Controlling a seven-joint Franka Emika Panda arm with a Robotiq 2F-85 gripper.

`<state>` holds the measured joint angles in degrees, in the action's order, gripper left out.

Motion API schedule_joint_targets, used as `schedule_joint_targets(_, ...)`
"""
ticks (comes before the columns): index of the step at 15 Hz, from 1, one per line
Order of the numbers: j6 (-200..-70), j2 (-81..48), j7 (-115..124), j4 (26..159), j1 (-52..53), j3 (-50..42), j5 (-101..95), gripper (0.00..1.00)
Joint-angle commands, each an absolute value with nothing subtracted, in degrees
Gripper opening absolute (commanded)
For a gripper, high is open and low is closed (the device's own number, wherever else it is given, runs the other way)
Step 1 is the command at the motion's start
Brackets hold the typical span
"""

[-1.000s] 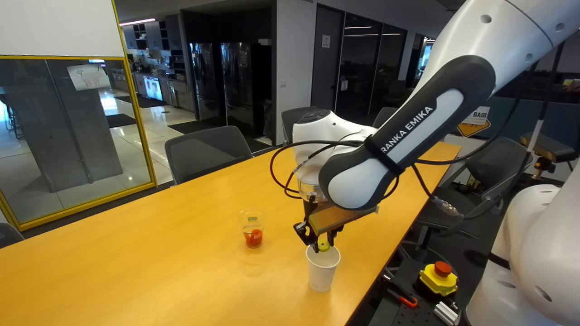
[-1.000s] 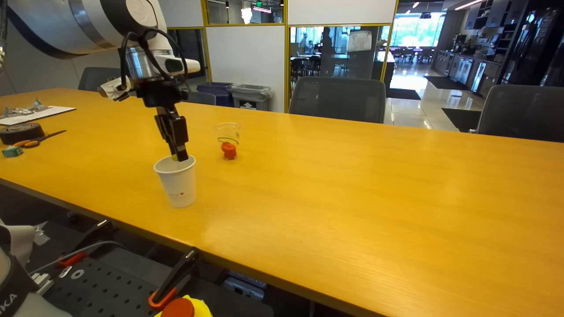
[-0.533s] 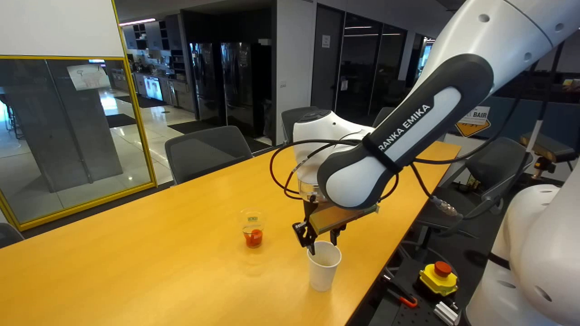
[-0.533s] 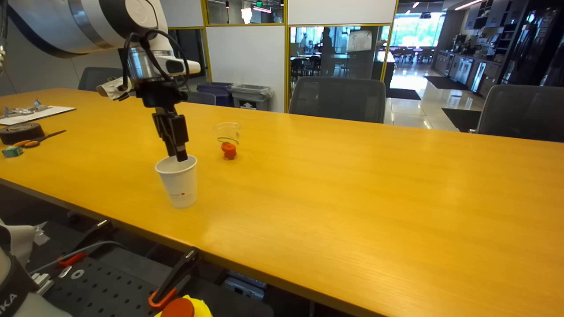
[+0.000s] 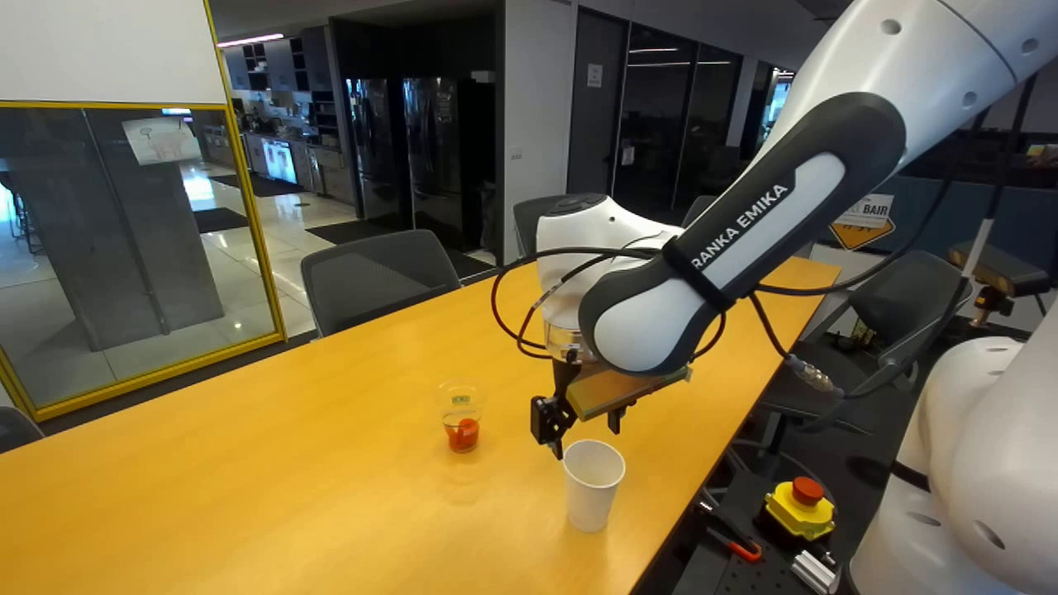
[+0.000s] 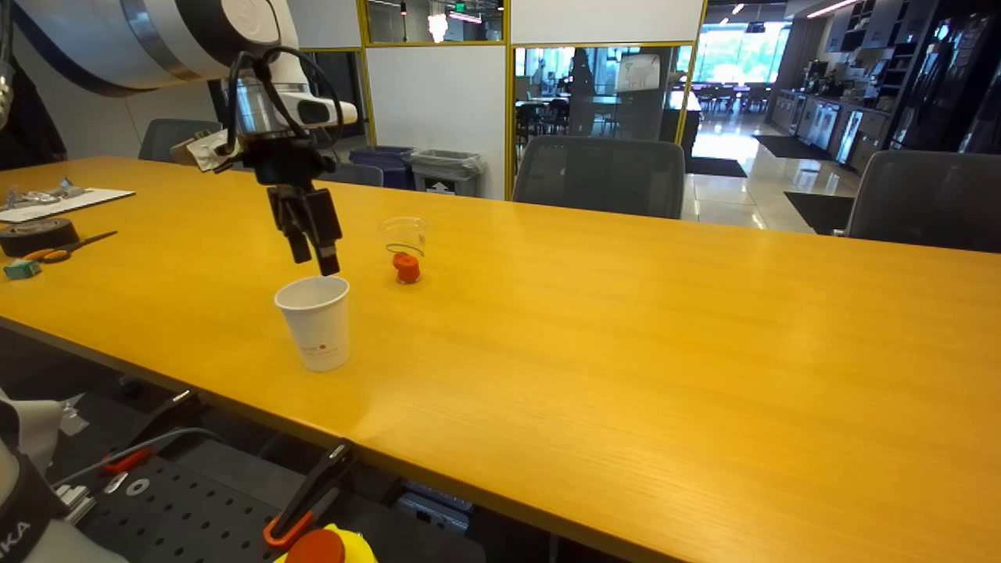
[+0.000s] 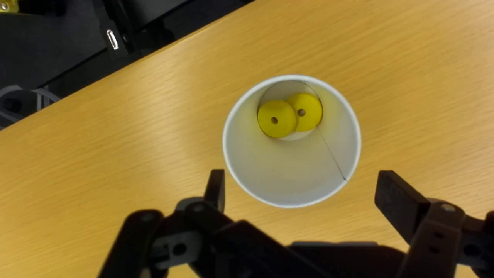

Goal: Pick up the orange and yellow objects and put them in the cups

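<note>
Two yellow discs (image 7: pixel 276 119), each with a small hole, lie overlapping at the bottom of the white cup (image 7: pixel 293 170). That cup (image 5: pixel 591 496) stands upright near the table edge; in both exterior views its contents are hidden. Orange-red pieces (image 5: pixel 463 434) rest in the bottom of a clear cup (image 6: pixel 404 231), farther in on the table. Just above the white cup's rim hangs my gripper (image 5: pixel 586 441), its jaws wide apart and empty. In the wrist view the gripper (image 7: pixel 303 183) has one finger on either side of the rim's near part.
A black tape roll (image 6: pixel 37 236), scissors (image 6: pixel 66 249), a small green block (image 6: pixel 22 269) and a clipboard (image 6: pixel 62 205) lie at one end of the table. Beside the table is a yellow stop button box (image 5: pixel 799 511). Chairs (image 5: pixel 380 277) line the far side.
A second ago a yellow disc was between the fingers at the white cup's mouth. The fingers have since spread, the disc has left them, and the gripper has risen a little.
</note>
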<state>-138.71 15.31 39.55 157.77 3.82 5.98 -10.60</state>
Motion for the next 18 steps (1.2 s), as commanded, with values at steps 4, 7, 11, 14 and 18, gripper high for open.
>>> schedule_joint_targets(4,-139.0,24.2,19.6,157.2,0.8,3.4,-9.7,1.00)
schedule_joint_targets(7,-130.7,31.4,7.0,157.7,0.4,0.1,-9.3,1.00)
schedule_joint_targets(11,-117.4,42.0,-2.8,158.0,-3.1,-3.4,-12.1,1.00)
schedule_joint_targets(14,-111.6,49.0,-9.0,157.8,-5.7,-7.3,-13.0,1.00)
schedule_joint_targets(18,-108.8,54.2,-15.1,157.3,-7.9,-12.9,-12.7,1.00)
